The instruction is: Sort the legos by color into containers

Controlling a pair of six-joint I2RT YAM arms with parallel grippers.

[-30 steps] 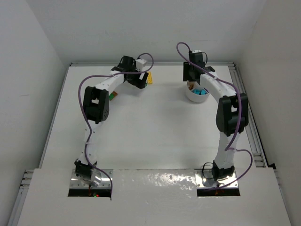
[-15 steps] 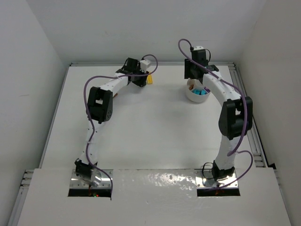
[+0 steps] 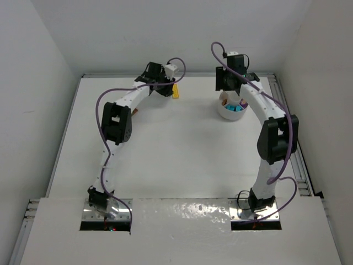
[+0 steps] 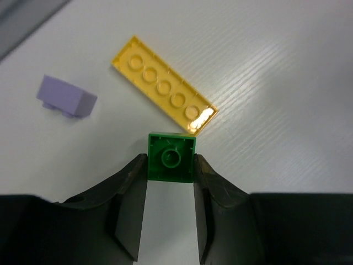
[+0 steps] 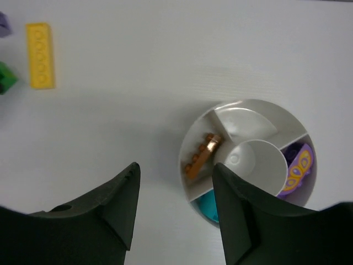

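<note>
In the left wrist view my left gripper (image 4: 171,165) is shut on a small green lego (image 4: 171,157), pinched at the fingertips with its hollow underside facing the camera. Just beyond it a flat yellow lego (image 4: 164,88) lies on the table, with a pale purple lego (image 4: 66,97) to its left. The white dish (image 5: 190,141) holds a brown lego (image 5: 202,155), a teal one (image 5: 208,205) and purple pieces (image 5: 298,165) in separate wedges. My right gripper (image 5: 175,176) hangs open and empty above the dish's left side. From the top view, the left gripper (image 3: 164,87) is near the middle of the table's back edge, the right gripper (image 3: 229,83) over the dish (image 3: 225,114).
The table's back edge and wall run close behind both grippers. The yellow lego (image 5: 40,55) and green lego (image 5: 6,77) show far left in the right wrist view. One small lego (image 3: 134,111) lies beside the left forearm. Purple cables loop over both arms.
The left gripper has gone from open to shut on the green lego and has shifted slightly toward the back. The right gripper has drifted a little and stays open.
</note>
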